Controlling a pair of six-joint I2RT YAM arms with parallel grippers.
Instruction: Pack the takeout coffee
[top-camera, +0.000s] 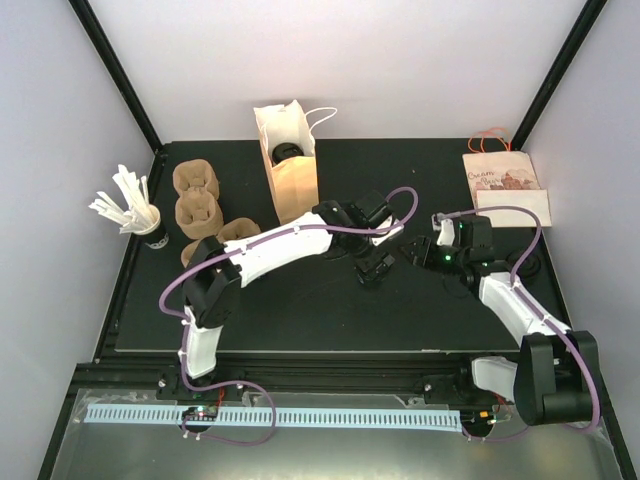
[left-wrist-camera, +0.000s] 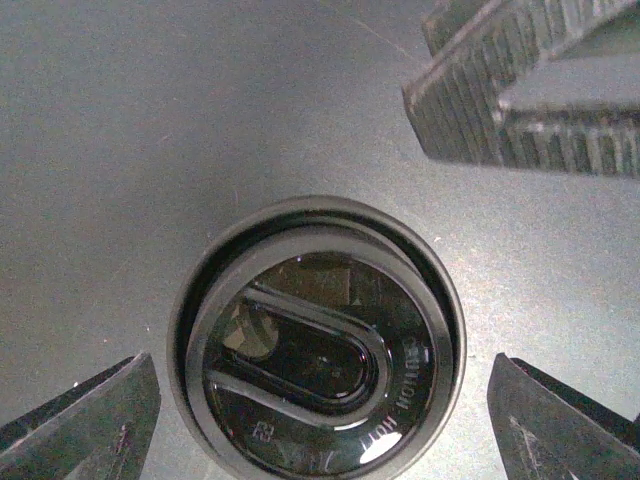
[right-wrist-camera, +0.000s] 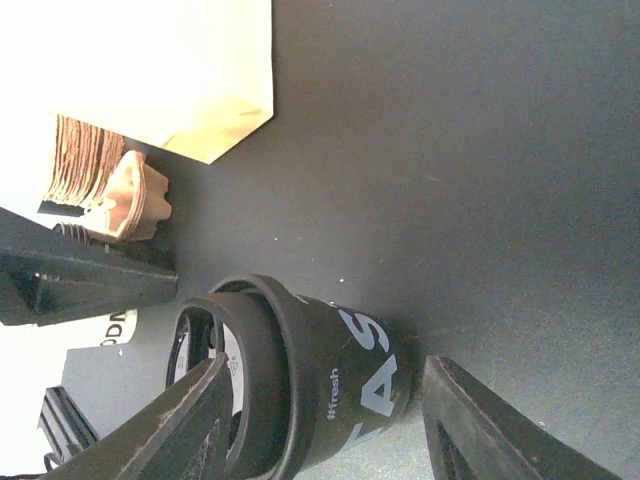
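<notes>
Left end effector (left-wrist-camera: 325, 440) downward, open above cup (left-wrist-camera: 315, 340)

Two pale paper carrier bags (top-camera: 287, 165) (top-camera: 505, 187), one black lidded plastic coffee cup (left-wrist-camera: 315, 345), at least three brown moulded-pulp cup carriers (top-camera: 197, 195), one black cup of white stirrers (top-camera: 150, 232).

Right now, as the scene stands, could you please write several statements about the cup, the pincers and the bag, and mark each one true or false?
1. The black coffee cup stands upright on the mat with its lid on. True.
2. The left pincer is shut on the cup. False: its fingers stand open on both sides of the cup, with mat showing between.
3. The white paper bag stands upright at the back of the mat. True.
4. The cup of white sticks is at the right edge. False: it is at the left edge, near the brown cup carriers.
5. The right pincer has the same coffee cup between its fingers. True.
</notes>
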